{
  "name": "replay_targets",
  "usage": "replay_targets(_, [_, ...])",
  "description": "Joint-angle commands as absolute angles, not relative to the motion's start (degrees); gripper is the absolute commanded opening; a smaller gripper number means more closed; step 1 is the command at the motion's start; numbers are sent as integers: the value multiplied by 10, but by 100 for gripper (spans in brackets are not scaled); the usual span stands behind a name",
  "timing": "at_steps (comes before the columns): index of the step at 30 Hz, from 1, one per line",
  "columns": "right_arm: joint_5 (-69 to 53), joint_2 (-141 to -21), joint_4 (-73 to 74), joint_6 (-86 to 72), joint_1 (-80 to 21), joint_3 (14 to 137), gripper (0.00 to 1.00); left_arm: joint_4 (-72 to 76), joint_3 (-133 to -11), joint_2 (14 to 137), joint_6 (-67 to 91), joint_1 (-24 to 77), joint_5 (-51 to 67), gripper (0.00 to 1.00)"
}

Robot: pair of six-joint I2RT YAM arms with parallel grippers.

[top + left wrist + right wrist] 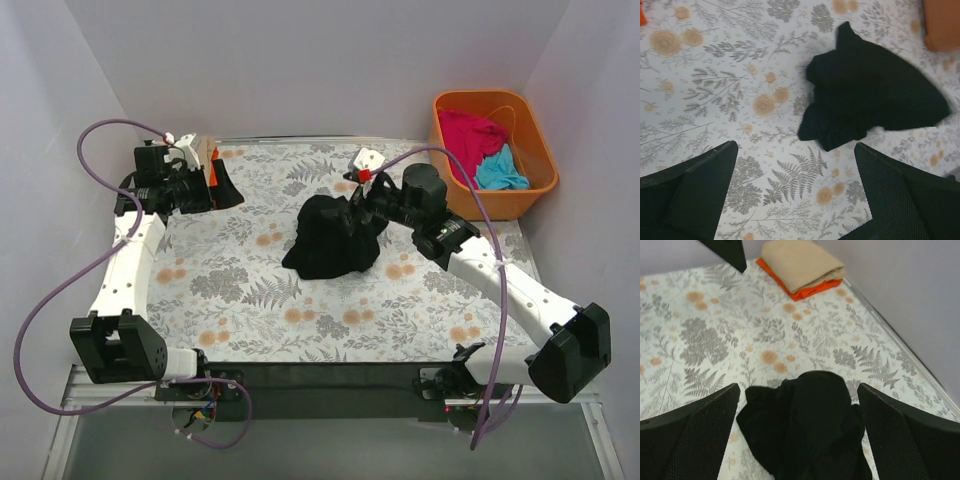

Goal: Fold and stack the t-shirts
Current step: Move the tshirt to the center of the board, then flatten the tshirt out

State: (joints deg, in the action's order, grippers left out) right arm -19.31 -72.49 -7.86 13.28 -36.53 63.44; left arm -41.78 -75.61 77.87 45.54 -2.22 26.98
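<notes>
Right fingers (695, 435): spread wide on either side of the dark heap, closed on nothing.
Left fingers (690, 200): also spread wide and empty, hanging over bare floral sheet (740, 75), well apart from the heap.
Black t-shirt (330, 240): bunched in a mound near the middle of the worktop (330, 372), not laid flat; no hem or sleeve to be told apart.
Tan t-shirt (802, 260): folded, lying on the folded orange t-shirt (812, 290) in the far left corner.
Magenta-pink t-shirt (468, 130) and turquoise t-shirt (500, 172): loose in the orange tub (497, 205), not yet folded.
Risk, blind pinch: likely to close on several layers at once and lift a lump rather than an edge, no seam showing in the mound.
Risk, sheet: could nip the floral sheet along with the cloth if lowered too far, then drag it and the finished pair.
Risk, one-sided pull: may slide the mound instead of spreading it, with the left arm far off.
Risk, stack: close beside the left arm in the overhead view; a careless swing could topple it.
</notes>
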Motion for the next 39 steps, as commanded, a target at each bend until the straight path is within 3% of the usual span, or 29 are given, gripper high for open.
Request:
replay_targets(1, [-196, -702, -14, 123, -376, 638, 91, -399, -736, 748, 466, -26, 399, 98])
replay_targets(3, [-145, -694, 40, 132, -375, 639, 98, -368, -716, 737, 464, -27, 431, 98])
replay_targets(7, [-144, -644, 89, 141, -320, 597, 98, -345, -685, 734, 425, -8, 498, 98])
replay_targets(12, [-195, -652, 169, 148, -236, 574, 96, -341, -675, 784, 345, 98, 420, 92])
replay_targets(17, [-257, -736, 215, 142, -185, 592, 84, -349, -697, 877, 309, 167, 360, 75])
replay_targets(27, [-328, -891, 199, 75, -177, 609, 78, -265, -654, 974, 315, 267, 274, 67])
replay_targets(32, [-352, -972, 188, 57, -178, 654, 77, -247, -672, 1027, 344, 290, 254, 56])
replay_targets(34, [-365, -998, 187, 52, -178, 668, 70, -236, -673, 1033, 352, 299, 257, 48])
replay_targets(35, [-368, -1005, 187, 52, -178, 674, 54, -233, -678, 1033, 354, 300, 254, 43])
replay_targets(38, [-379, -1012, 192, 56, -177, 696, 34, -234, -690, 1026, 367, 300, 244, 21])
replay_targets(39, [-381, -1007, 194, 58, -176, 700, 18, -240, -698, 1007, 369, 301, 244, 11])
